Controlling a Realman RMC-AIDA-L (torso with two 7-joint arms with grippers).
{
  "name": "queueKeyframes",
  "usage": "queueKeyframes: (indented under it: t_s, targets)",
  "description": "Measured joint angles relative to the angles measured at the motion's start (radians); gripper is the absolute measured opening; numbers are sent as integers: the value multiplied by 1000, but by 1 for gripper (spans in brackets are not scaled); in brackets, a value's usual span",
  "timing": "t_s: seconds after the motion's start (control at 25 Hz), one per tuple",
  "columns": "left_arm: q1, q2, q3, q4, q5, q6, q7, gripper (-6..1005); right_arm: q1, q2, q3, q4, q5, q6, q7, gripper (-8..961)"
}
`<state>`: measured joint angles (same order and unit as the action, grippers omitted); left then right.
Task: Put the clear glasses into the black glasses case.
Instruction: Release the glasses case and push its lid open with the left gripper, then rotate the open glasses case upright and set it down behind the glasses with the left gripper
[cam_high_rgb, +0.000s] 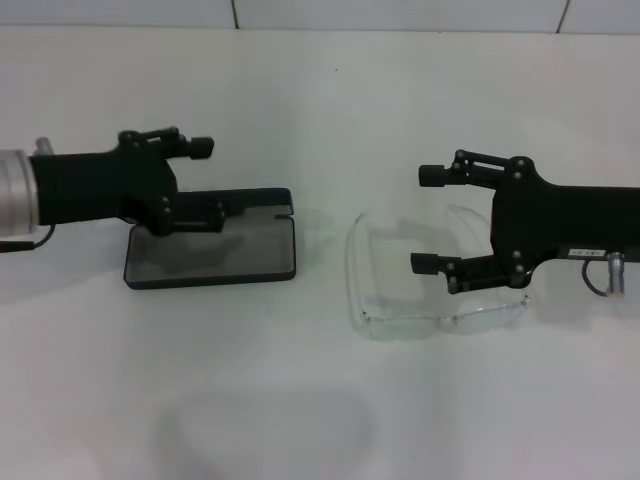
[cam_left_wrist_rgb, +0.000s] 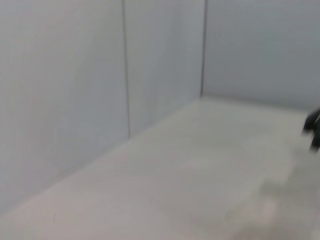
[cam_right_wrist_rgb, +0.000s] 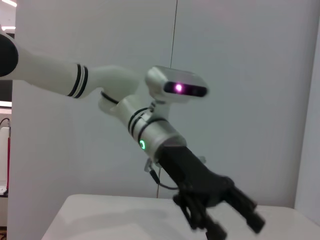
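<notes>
The black glasses case lies flat on the white table, left of centre, its top face dark grey. My left gripper hovers over the case's far edge, open and holding nothing; the right wrist view shows it from afar as the left gripper. The clear glasses rest on the table right of centre, lens toward me and thin arms pointing away. My right gripper is open above the glasses, its nearer finger over the space between the arms, with nothing held.
The white table extends bare toward me, and a tiled wall edge runs along the back. In the left wrist view there is only wall, tabletop and a dark gripper part at the frame's edge.
</notes>
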<state>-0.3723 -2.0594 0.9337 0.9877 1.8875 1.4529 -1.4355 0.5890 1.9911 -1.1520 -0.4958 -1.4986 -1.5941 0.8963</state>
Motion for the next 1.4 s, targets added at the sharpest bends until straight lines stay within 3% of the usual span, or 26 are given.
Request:
queueKeyframes:
  t_s: [0.12, 0.4, 0.6, 0.72, 0.96, 1.4]
  targets:
    - [-20, -30, 18, 89, 146, -32, -81, 855, 0, 1, 0, 0, 0, 1, 0, 875]
    - [-48, -29, 137, 127, 294, -148, -194, 851, 0, 8, -2, -3, 0, 4, -1, 874]
    - [-66, -30, 201, 128, 390, -207, -237, 707, -1, 11, -2, -4, -2, 5, -1, 874]
    - [-70, -30, 213, 128, 402, -218, -240, 468, -1, 14, -2, -2, -3, 7, -1, 874]
    - [-66, -29, 216, 144, 392, -212, -229, 326, -3, 17, -2, 0, -3, 8, -1, 874]
    - [-62, -28, 213, 182, 285, -184, -139, 173, -26, 20, -8, -7, -6, -4, -10, 874]
